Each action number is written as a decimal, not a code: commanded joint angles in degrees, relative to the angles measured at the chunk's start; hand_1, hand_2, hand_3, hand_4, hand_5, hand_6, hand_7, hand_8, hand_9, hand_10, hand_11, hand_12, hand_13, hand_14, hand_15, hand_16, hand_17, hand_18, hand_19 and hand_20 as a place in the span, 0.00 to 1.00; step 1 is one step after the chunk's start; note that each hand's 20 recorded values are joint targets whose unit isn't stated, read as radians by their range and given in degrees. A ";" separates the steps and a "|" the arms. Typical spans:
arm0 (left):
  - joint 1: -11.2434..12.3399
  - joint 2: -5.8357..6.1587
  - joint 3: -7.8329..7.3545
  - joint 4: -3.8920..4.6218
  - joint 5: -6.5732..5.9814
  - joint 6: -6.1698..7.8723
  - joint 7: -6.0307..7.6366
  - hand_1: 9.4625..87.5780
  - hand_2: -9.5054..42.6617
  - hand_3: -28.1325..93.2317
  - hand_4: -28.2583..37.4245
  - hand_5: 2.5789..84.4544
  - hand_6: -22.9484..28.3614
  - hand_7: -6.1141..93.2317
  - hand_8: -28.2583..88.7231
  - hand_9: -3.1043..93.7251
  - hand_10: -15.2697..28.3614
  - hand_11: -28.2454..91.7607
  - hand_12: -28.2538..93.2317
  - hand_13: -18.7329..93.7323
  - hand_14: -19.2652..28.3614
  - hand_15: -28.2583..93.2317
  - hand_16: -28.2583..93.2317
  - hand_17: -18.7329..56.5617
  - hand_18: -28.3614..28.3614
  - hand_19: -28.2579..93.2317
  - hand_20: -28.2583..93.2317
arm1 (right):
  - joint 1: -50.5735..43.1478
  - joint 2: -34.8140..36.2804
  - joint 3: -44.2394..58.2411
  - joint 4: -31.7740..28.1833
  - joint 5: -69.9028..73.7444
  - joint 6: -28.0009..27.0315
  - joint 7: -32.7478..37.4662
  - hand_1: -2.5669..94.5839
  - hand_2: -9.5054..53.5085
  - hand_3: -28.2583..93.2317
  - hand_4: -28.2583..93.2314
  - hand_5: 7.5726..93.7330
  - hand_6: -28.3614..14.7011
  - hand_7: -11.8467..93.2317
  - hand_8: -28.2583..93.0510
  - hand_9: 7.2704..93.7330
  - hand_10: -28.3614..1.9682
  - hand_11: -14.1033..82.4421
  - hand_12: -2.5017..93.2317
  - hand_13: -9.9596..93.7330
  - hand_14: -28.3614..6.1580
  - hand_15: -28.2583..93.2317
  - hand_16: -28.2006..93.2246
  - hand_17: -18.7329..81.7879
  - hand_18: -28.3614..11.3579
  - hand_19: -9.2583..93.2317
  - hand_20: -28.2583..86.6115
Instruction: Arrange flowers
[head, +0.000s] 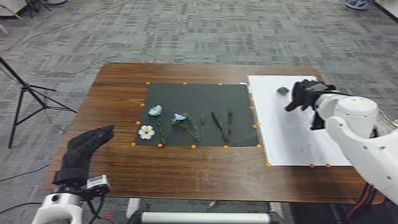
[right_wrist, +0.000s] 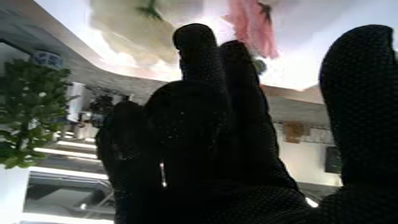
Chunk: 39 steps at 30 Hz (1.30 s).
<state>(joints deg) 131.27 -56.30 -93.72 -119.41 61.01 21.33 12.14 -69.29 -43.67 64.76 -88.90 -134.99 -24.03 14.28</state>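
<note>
Head view, desk (head: 191, 175) as clock, twelve at the far edge. The dark mat (head: 191, 94) carries a pale blue flower (head: 155, 110) at its nine, a white flower (head: 147, 132) at eight, a blue flower (head: 179, 117) near centre and dark green stems (head: 220, 131) toward five. The white sheet (head: 298, 150) lies at the mat's three; a small round object (head: 282, 90) sits at the sheet's eleven, just beside the right hand (head: 306, 94).

Right hand: fingers mostly extended, thumb well apart. A cream flower (right_wrist: 129, 32) and a pink flower (right_wrist: 251, 25) show beyond the fingertips in the wrist view; contact cannot be told. Left hand (head: 86, 145): fingers straight and together, at the desk's eight.

Handling, judged: flowers light; petals soft, easily creased; stems thin, springy, liable to roll or slip against fabric. Best hold is a light pinch mid-stem, clear of the bloom; squeezing the head risks crushing it.
</note>
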 joint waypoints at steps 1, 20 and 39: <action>1.00 -0.94 0.09 -0.78 0.22 -0.38 -0.47 0.27 0.07 0.77 0.04 0.62 0.40 0.24 0.15 0.54 0.66 0.40 0.31 0.49 0.74 0.37 0.23 0.28 0.74 0.34 0.36 | -1.22 -1.16 -1.12 3.07 -0.40 4.39 1.10 0.40 0.00 0.76 0.10 0.60 0.62 0.29 0.19 0.77 0.55 0.35 0.27 0.93 0.68 0.73 0.51 0.77 0.33 1.00 0.75; 1.10 -0.67 -0.66 -0.93 -0.39 -0.15 -0.39 0.26 0.09 0.77 0.04 0.62 0.40 0.24 0.15 0.54 0.66 0.40 0.31 0.49 0.74 0.37 0.23 0.28 0.74 0.34 0.36 | -0.46 2.03 -4.59 0.41 4.30 21.40 -1.05 0.61 0.03 0.69 0.07 0.81 0.68 0.34 0.36 0.97 0.64 0.40 0.27 1.00 0.75 0.72 0.52 0.84 0.35 1.00 0.79; -1.21 0.68 -0.50 0.02 -0.59 -0.98 -0.26 0.26 0.10 0.77 0.03 0.62 0.39 0.24 0.15 0.54 0.66 0.40 0.31 0.49 0.74 0.37 0.23 0.28 0.74 0.34 0.36 | 18.35 -5.60 -27.17 -4.19 2.25 12.50 -19.54 0.62 0.07 0.67 0.06 0.79 0.69 0.34 0.34 0.93 0.65 0.38 0.28 0.98 0.78 0.73 0.54 0.82 0.38 1.00 0.80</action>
<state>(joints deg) 131.01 -55.86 -94.19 -119.42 60.74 21.23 12.07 -52.74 -42.90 43.16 -90.95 -129.10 -9.17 -1.50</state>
